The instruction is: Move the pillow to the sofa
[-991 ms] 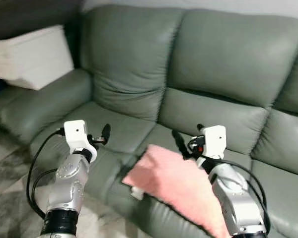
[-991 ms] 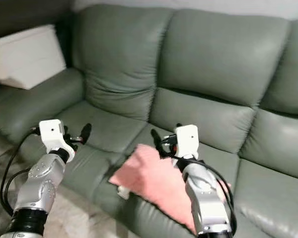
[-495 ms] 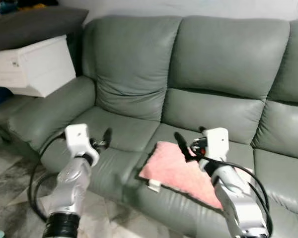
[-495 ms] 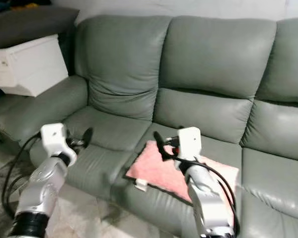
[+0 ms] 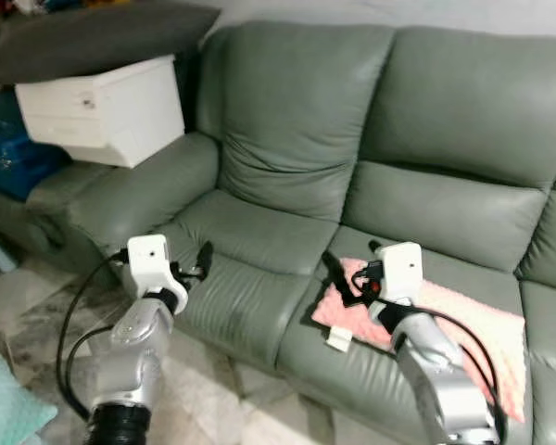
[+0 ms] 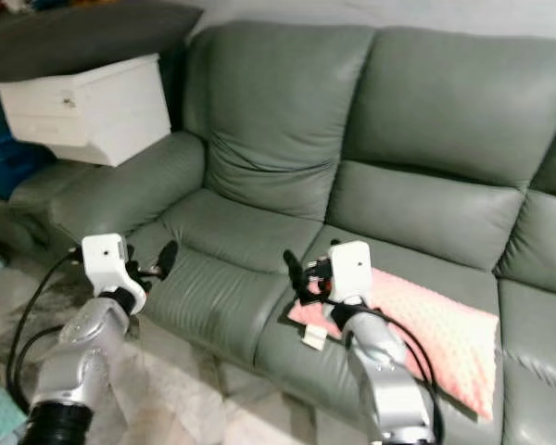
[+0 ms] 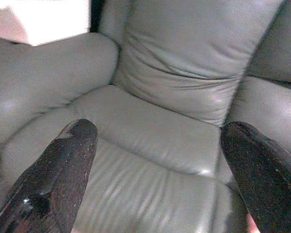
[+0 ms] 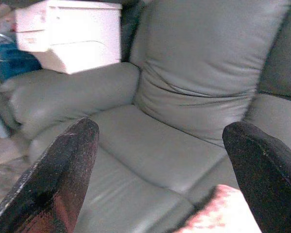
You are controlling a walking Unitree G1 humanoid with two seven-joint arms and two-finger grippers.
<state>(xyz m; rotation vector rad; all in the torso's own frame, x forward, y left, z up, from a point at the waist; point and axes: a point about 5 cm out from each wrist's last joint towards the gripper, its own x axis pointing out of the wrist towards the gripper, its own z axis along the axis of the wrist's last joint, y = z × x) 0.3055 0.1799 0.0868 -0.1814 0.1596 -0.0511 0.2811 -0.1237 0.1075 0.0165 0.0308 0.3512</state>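
Flat pink fabric pillow (image 5: 463,332) lying on the grey-green leather sofa (image 5: 371,167); left gripper (image 7: 157,160) and right gripper (image 8: 160,160) both spread, empty.

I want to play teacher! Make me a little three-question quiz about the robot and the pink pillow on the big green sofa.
1. True or false: the pink pillow lies flat on a seat cushion of the green sofa.
2. Which gripper is nearer the pillow? A) the left gripper B) the right gripper
3. Fill in: the box resting on the sofa's armrest is coloured ____.

Key
1. True: it lies flat, its near corner reaching the seat's front edge.
2. B: its open fingers hover over the pillow's near corner, while the left gripper is open above the next seat.
3. White: the white box.
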